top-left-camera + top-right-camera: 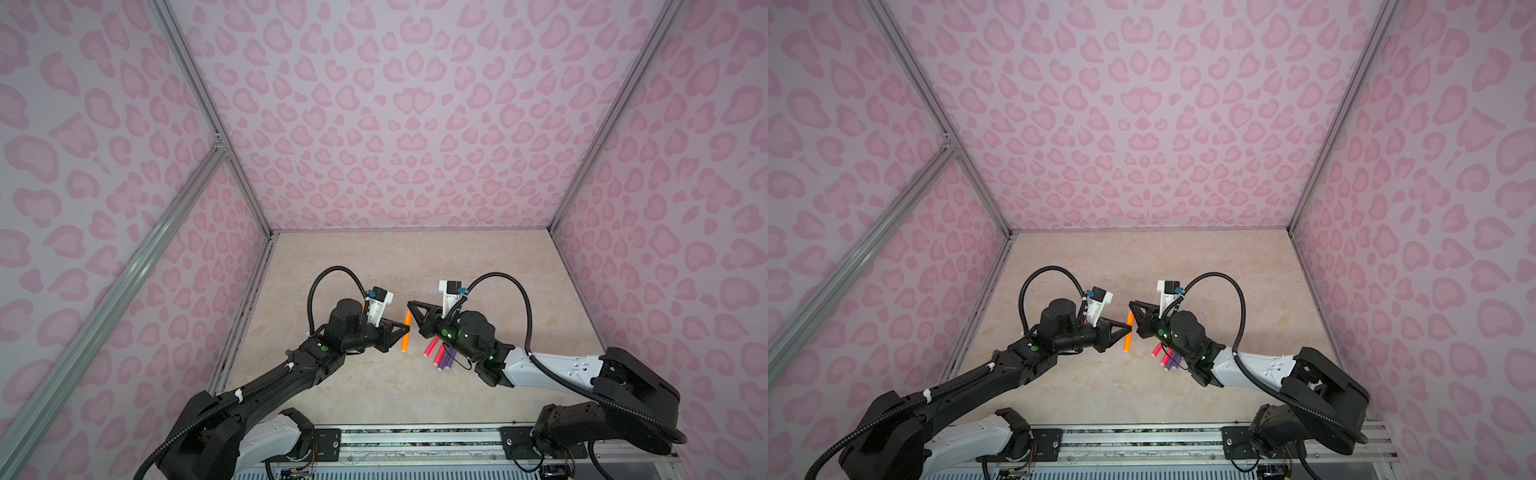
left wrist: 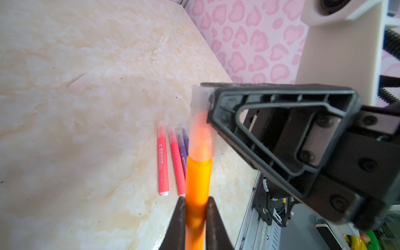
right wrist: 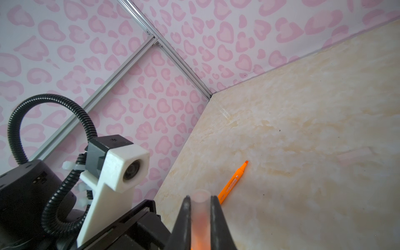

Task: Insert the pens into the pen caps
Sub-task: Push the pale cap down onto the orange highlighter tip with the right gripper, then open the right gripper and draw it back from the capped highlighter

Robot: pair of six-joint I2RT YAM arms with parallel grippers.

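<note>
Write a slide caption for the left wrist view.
Left gripper holds the orange pen; right gripper holds a translucent cap over its tip; four capped pens lie beyond.

Black-and-white arms [image 1: 266, 382], ribbed black cables [image 3: 49, 95]

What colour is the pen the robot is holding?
The held pen is bright orange; the left wrist view shows it best.

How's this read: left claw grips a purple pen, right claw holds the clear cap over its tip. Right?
Wrong colour: the left claw grips an orange pen, not a purple one, as the left wrist view shows. The right claw does hold the clear cap over its tip. The purple pens lie on the table.
</note>
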